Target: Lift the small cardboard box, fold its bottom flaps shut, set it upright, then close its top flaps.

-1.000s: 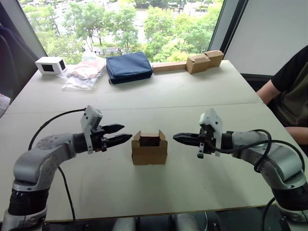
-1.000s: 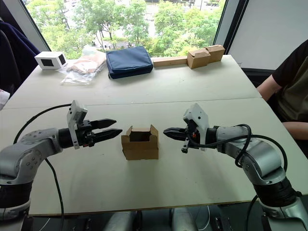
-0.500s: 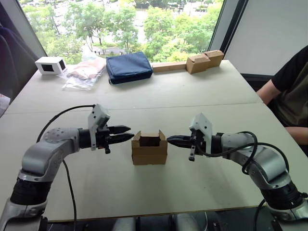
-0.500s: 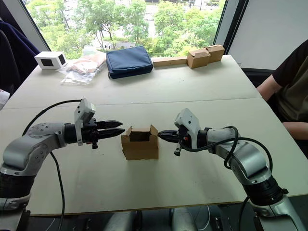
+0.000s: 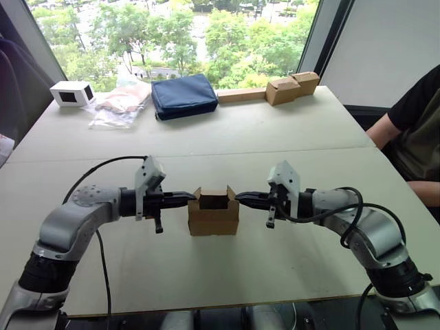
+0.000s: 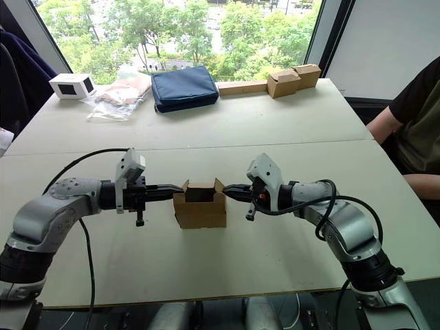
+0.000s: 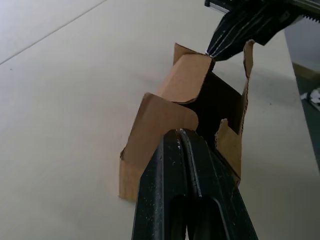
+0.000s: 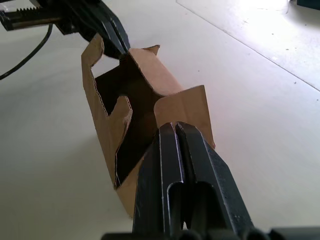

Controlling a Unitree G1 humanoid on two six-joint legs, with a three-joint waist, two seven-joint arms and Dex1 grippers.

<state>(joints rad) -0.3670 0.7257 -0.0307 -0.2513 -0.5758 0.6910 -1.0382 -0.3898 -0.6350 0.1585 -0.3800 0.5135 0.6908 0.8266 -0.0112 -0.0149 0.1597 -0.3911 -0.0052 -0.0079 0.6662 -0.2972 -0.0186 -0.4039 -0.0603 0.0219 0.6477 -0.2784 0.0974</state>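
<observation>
The small cardboard box point(image 5: 214, 214) stands on the table point(image 5: 275, 137) between my arms, its open end up. The top flaps point(image 5: 230, 194) stand upright around the dark opening. My left gripper point(image 5: 190, 196) is shut, with its tips against the box's left flap. My right gripper point(image 5: 240, 197) is shut too, and its tips meet the right flap. In the left wrist view my shut fingers point(image 7: 172, 165) point at the near flap of the box point(image 7: 150, 120), with the right gripper point(image 7: 212, 49) touching the far flap. The right wrist view mirrors this around the box point(image 8: 165, 95).
Along the far edge lie a small white box point(image 5: 72, 93), a plastic bag point(image 5: 120, 104), a navy pouch point(image 5: 183, 95), a flat cardboard strip point(image 5: 240, 95) and two joined tan boxes point(image 5: 292, 87). A person point(image 5: 418, 127) sits at the right edge.
My left gripper has shut and moved right up to the box's left flap. My right gripper, shut throughout, has moved left up to the right flap. The box has stayed put.
</observation>
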